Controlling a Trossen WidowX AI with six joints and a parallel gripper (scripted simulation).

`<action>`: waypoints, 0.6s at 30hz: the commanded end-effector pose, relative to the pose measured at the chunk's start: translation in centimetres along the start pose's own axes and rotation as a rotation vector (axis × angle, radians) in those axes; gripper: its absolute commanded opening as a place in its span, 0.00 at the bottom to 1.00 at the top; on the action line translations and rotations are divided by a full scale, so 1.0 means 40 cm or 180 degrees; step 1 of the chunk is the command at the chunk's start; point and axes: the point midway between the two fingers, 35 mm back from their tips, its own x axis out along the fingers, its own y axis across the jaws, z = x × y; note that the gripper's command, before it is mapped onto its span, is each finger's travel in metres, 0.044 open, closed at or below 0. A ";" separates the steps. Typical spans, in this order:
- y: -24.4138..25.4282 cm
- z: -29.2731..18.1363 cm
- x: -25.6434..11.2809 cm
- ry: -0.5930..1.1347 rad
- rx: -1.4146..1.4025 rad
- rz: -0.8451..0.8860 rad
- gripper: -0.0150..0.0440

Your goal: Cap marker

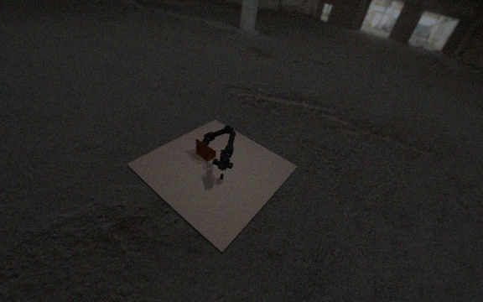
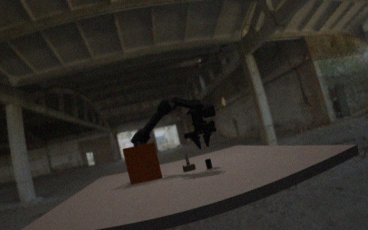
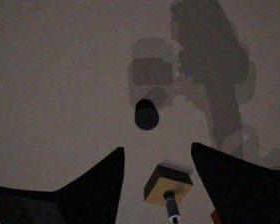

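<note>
The black cap (image 1: 221, 176) (image 2: 208, 163) (image 3: 147, 115) stands upright on the table (image 1: 225, 218) (image 2: 235, 185) (image 3: 51, 100). The grey marker (image 2: 187, 160) (image 3: 171, 207) stands upright in the small tan holder block (image 2: 189, 167) (image 3: 161, 192), with its narrow tip bare; the cap stands apart from the block. My gripper (image 2: 204, 147) (image 3: 158, 150) is open and empty, pointing down, and hangs above the cap and the block. In the wrist view the cap lies ahead of the fingertips and the block shows between the fingers. The marker cannot be made out in the top view.
An orange-red upright panel (image 1: 205, 151) (image 2: 143, 163) stands on the table near the arm's base. A corner of something orange (image 3: 215, 217) shows at the bottom of the wrist view. The arm's shadow falls across the table around the cap.
</note>
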 end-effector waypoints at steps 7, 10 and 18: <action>0.004 0.000 0.097 0.0011 0.0065 -0.0022 0.68; 0.005 0.001 0.115 0.0012 0.0065 -0.0021 0.68; 0.006 0.003 0.149 0.0013 0.0066 -0.0021 0.68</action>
